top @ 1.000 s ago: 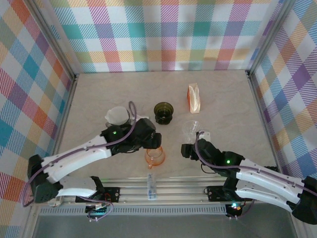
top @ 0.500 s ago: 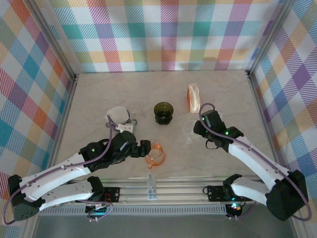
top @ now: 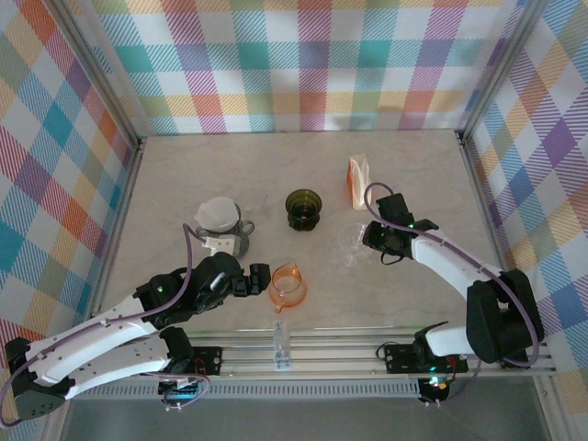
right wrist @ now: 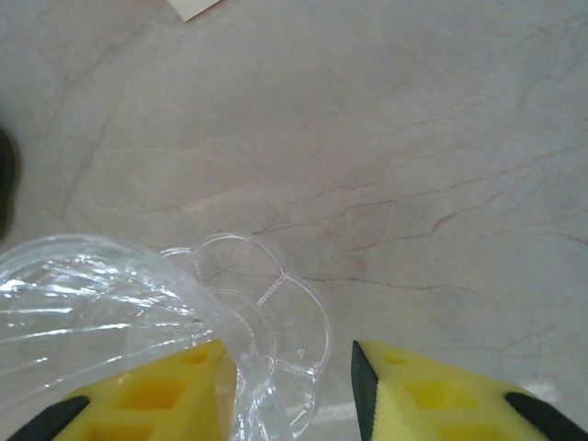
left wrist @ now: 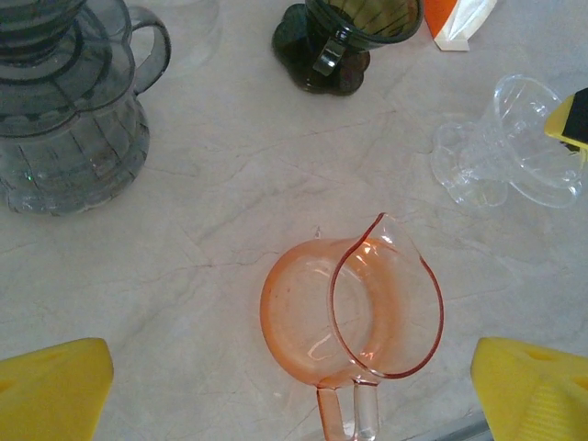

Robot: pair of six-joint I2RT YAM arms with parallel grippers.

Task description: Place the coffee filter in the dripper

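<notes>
The clear dripper [right wrist: 110, 294] runs off the right wrist view's left and bottom edges.

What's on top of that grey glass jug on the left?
A white paper filter sits on the grey jug. It covers the mouth, so anything inside is hidden.

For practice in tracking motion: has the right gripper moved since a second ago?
Yes. The right gripper has moved farther back on the table, closer to the filter packet.
</notes>
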